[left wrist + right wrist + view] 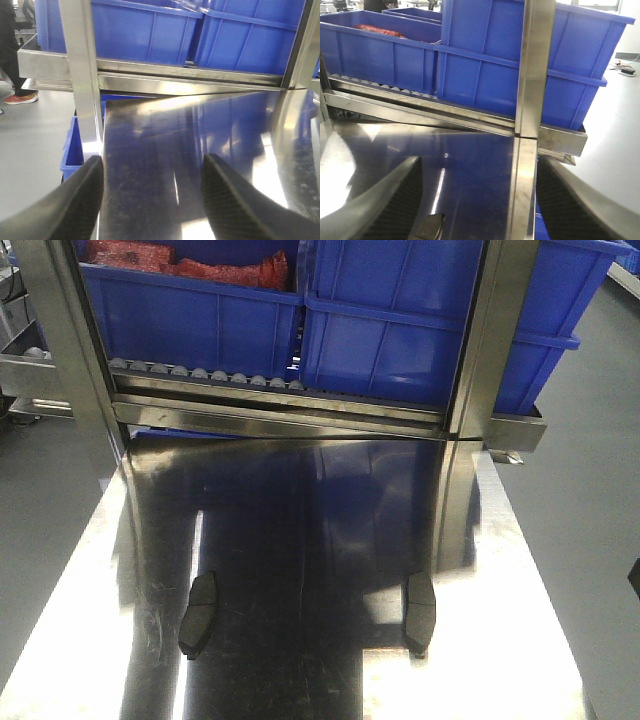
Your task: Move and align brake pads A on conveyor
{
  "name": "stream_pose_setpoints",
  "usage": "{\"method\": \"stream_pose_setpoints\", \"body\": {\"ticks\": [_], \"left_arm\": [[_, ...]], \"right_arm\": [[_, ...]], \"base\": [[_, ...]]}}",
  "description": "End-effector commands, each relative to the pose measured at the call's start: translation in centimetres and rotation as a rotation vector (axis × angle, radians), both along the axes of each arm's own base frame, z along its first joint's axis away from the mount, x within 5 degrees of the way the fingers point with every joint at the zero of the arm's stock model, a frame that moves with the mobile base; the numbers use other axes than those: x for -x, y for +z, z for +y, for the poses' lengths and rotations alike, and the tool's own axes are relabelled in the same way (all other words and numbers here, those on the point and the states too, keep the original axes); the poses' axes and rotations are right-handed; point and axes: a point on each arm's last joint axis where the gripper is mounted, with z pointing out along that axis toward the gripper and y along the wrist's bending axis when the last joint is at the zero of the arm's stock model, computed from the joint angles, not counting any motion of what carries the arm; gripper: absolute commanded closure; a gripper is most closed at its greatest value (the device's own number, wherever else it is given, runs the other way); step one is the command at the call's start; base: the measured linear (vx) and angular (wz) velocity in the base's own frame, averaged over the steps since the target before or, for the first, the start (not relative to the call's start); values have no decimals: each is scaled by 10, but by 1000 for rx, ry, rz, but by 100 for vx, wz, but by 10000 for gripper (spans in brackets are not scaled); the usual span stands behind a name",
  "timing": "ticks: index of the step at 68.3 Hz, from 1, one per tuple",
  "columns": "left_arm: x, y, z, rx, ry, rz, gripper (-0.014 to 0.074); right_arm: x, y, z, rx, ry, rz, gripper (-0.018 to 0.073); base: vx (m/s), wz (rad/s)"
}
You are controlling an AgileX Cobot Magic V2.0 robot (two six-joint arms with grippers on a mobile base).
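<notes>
Two brake pads A are seen lying flat on the shiny steel bench (300, 530), towards its near end and well apart from each other. The left pad (198, 615) is tilted slightly, its far end leaning right, while the right pad (419, 613) is laid almost straight, near to far. At the far end of the bench a steel roller rack (200, 374) is carried between two upright posts (495, 340). Blue bins are set on it side by side, the left bin (190, 330) holding something red (180, 262) and two stacked bins (400, 335) standing beside it. In the left wrist view the left gripper (152, 195) is held over the left part of the bench, its dark fingers (75, 200) spread wide with only bare steel between them. In the right wrist view the right gripper (480, 205) is likewise spread, and nothing is clasped by its fingers (395, 205). The end of a brake pad (430, 230) is caught at the lower edge of that view, between the fingers and touched by neither; which of the two it is cannot be told.
</notes>
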Motion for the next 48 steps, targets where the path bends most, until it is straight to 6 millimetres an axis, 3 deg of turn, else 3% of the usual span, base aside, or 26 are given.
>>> {"method": "stream_pose_setpoints", "body": {"ticks": [1,48], "left_arm": [[-1,15,0,19,1,-80,190],[-1,15,0,19,1,-80,190]], "right_arm": [[-1,15,1,-6,7,-92,88],[-1,15,1,-5,7,-90,88]], "base": [[3,-8],[-1,-4]]}}
